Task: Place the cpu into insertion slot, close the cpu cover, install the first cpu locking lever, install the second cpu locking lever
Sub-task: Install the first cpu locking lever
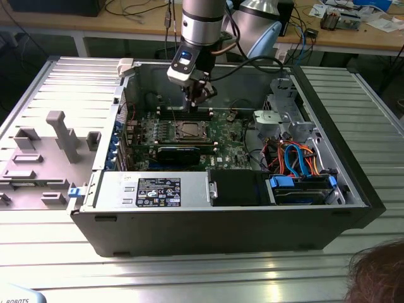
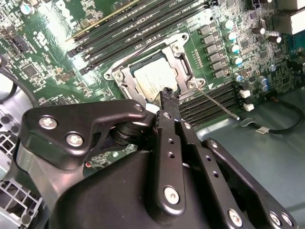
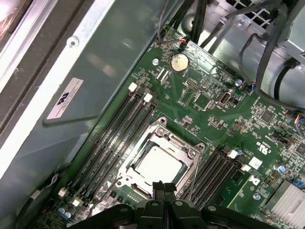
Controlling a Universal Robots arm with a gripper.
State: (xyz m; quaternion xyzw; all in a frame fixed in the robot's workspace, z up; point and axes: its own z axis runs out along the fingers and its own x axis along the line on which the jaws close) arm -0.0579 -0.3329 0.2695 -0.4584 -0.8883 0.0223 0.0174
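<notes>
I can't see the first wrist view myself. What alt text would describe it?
A silver-topped cpu sits in its socket under the closed cpu cover on a green motherboard. The robot's black gripper, jaws together, hovers at the socket's edge. Black memory slots flank the socket, beside the grey case wall.

- One cpu (image 3: 157,164) that I can see, seated on the board.
- One cpu cover (image 3: 183,148) framing it.
- One coin battery (image 3: 178,62).
- One pincer of mine (image 3: 162,187).
</notes>
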